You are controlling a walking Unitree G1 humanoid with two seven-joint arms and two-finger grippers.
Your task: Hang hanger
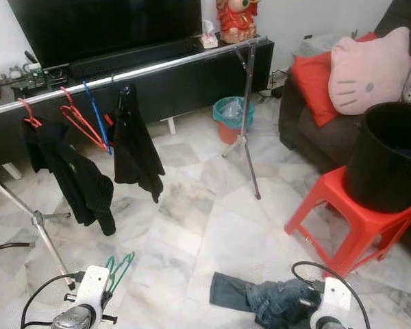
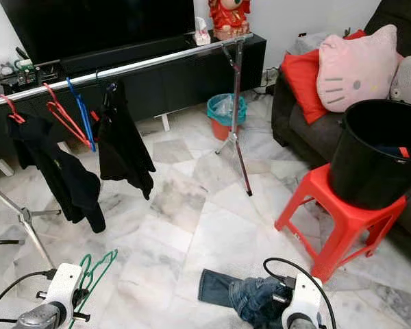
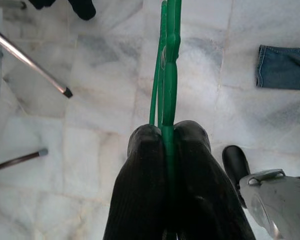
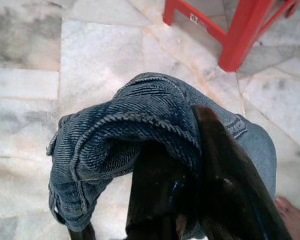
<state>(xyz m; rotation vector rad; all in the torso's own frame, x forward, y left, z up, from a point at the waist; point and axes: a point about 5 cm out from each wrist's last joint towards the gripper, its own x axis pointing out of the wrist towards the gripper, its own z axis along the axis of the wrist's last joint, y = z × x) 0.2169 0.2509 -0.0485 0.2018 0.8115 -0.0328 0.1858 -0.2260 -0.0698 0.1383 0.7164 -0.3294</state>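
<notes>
1. Marble floor tiles [image 1: 212, 226] lie before us; a silver clothes rail [image 1: 157, 65] runs along the TV console [image 1: 192, 72], carrying black garments [image 1: 133, 147] and spare red and blue hangers [image 1: 85, 120].
2. Our left gripper [image 3: 169, 132] is pressed together on the green hanger [image 3: 165, 55], held low and well short of the rail.
3. Our right gripper [image 4: 190, 165] is clamped on bunched jeans [image 4: 120, 140], with the red stool [image 1: 349, 219] and black bin [image 1: 390, 157] to our right.
4. Risk: we judge the thin hanger may twist in the pinch and its hook miss the rail.
5. Risk: the trailing jeans may snag on the rack's tripod legs.
</notes>
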